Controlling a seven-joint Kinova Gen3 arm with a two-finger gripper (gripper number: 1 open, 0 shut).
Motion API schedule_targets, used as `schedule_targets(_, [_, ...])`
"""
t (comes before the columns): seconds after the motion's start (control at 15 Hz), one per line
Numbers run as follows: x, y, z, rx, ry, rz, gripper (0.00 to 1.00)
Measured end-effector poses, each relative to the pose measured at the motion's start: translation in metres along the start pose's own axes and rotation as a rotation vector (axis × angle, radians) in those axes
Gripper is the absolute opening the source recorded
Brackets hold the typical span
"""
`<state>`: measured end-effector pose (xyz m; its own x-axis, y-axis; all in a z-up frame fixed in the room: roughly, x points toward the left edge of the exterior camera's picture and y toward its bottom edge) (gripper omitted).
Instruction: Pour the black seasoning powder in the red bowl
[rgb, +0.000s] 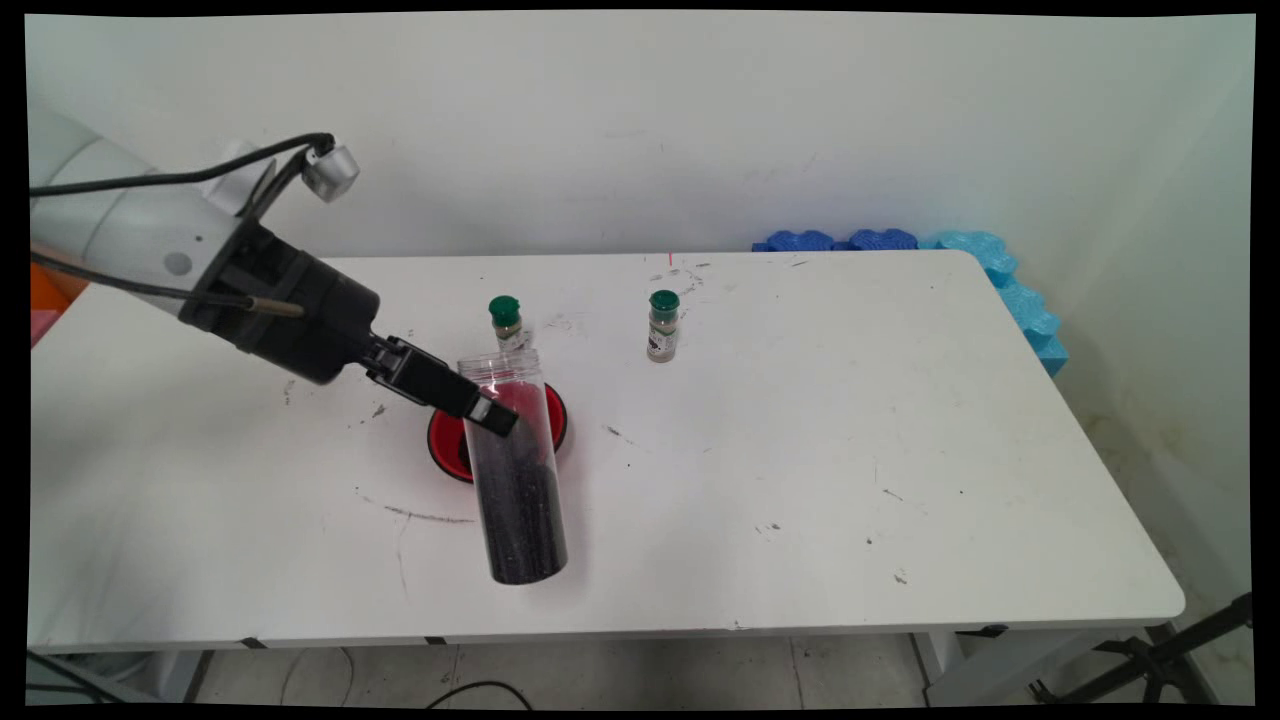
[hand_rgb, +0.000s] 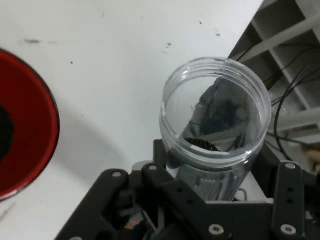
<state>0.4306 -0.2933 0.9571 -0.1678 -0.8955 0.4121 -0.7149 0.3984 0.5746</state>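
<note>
The gripper (rgb: 492, 412) had its jaws pinched on a tall clear plastic jar (rgb: 515, 470), gripping it just below the open, threaded mouth. The jar was partly filled with dark granules and leaned a little, its mouth tipped toward the wall; it hung in front of a red bowl (rgb: 443, 447), whose rim showed on either side of it. Holding the jar so near its mouth, with the weight of the granules hanging below, probably kept the opening free and the contents settled at the bottom. From the hand view, the jar (hand_rgb: 215, 115) was seen down its open mouth with the black linkage pressed round it, and the red bowl (hand_rgb: 35, 130) lay off to one side over bare white table (hand_rgb: 120, 60). Beyond the bowl, toward the wall, stood two small green-capped bottles: one (rgb: 505, 322) just behind the jar's mouth, the other (rgb: 662, 326) well apart from the bowl, further along the table.
</note>
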Motion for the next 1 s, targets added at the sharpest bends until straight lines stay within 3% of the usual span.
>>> schedule_targets(1.0, [-0.005,-0.034,0.012,-0.048,0.026,-0.500,0.00])
